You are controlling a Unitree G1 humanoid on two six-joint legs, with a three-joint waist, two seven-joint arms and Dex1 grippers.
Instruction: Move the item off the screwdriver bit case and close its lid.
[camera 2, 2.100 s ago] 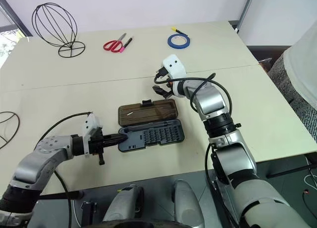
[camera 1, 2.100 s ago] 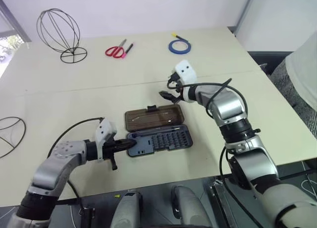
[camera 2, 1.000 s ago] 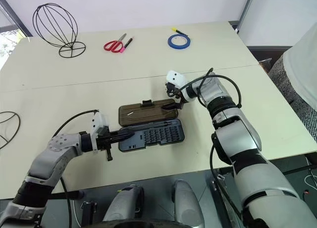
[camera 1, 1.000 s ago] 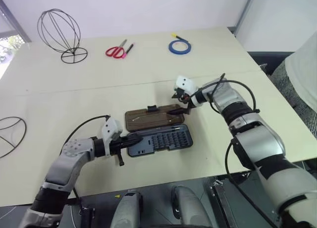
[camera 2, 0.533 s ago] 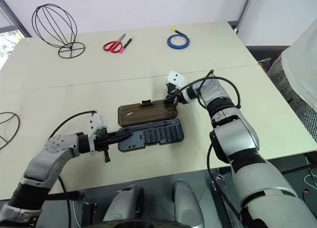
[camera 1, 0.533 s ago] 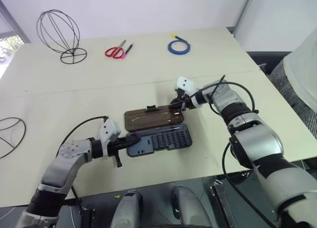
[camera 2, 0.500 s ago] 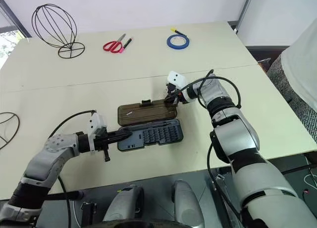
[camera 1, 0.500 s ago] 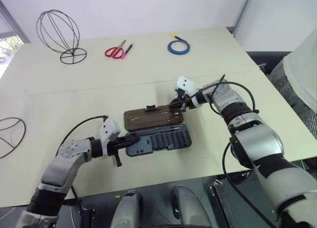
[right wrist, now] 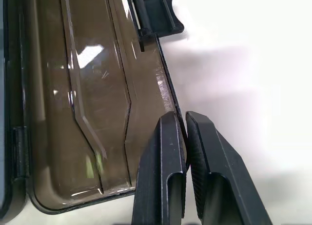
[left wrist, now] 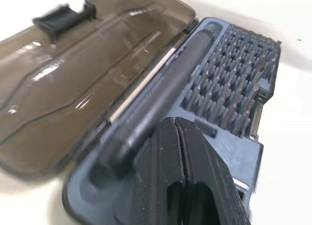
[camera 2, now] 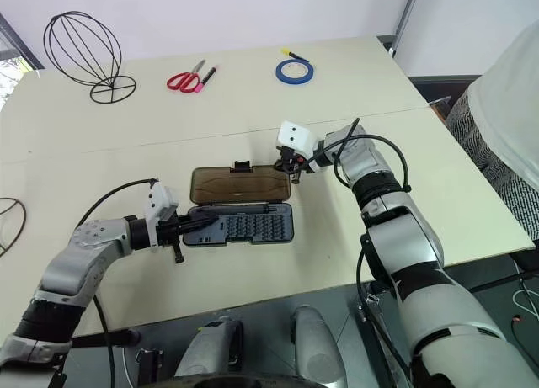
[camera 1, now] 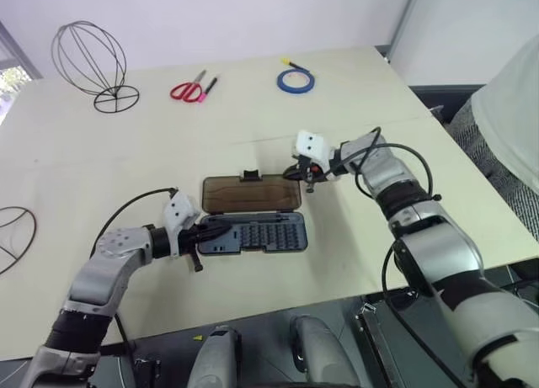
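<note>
Left eye view: screwdriver bit case (camera 1: 253,235) long axis left-right; left hand (camera 1: 205,234) closed; right hand (camera 1: 306,179) pinches lid (camera 1: 251,194).

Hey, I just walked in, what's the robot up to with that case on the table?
The wire cage is already off the bit case, standing at the table's far corner. The case lies open, its brown lid flat on the table. The right claw is shut on the lid's far edge near one corner. The left claw is shut and rests on the tray end. The lid is not closed yet.
</note>
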